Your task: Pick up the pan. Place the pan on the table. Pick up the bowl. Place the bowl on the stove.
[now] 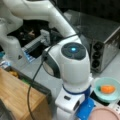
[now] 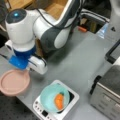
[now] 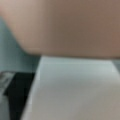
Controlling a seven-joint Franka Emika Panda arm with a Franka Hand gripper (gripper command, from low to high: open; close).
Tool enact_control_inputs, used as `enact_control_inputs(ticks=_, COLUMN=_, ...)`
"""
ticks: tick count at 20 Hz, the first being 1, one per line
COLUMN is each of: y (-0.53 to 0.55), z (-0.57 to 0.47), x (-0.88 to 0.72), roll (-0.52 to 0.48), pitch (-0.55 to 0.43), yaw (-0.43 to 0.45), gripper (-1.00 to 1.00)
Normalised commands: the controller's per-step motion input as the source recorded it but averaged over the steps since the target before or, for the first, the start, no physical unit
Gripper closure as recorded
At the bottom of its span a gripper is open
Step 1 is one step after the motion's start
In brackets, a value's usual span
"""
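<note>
**Pan at gripper, bowl sat on stove**

Table filled mid-frame in a front view. Stove sat bottom centre, bowl on it holding an orange item. Pan was lower left, handle end at the gripper; jaw state: holding it. Wrist view: pan close, filling the top.

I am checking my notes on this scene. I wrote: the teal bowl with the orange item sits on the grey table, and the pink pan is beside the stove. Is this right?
Not quite. The bowl sits on the stove, not on the table; a front view shows it over the black glass top. The rest holds: the pan is held in the gripper beside the stove.
</note>
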Motion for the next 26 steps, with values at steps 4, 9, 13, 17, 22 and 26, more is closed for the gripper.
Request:
enact_control_inputs(ticks=4, y=-0.13, z=0.0, x=0.18, roll=0.124, pitch=0.021, yaw=-0.069, gripper=1.0)
enact_control_inputs(ticks=9, y=-0.12, z=-0.02, x=0.18, roll=0.096, pitch=0.012, yaw=-0.063, gripper=1.0)
enact_control_inputs(ticks=13, y=-0.1, z=-0.03, x=0.17, roll=0.079, pitch=0.021, yaw=-0.064, gripper=1.0)
enact_control_inputs(ticks=17, y=-0.07, z=-0.05, x=0.15, roll=0.054, pitch=0.017, yaw=-0.076, gripper=1.0)
enact_control_inputs(ticks=22, y=-0.05, z=-0.07, x=0.13, roll=0.041, pitch=-0.01, yaw=-0.076, gripper=1.0)
enact_control_inputs(ticks=26, y=-0.04, z=-0.05, x=0.09, roll=0.031, pitch=-0.016, yaw=-0.086, gripper=1.0)
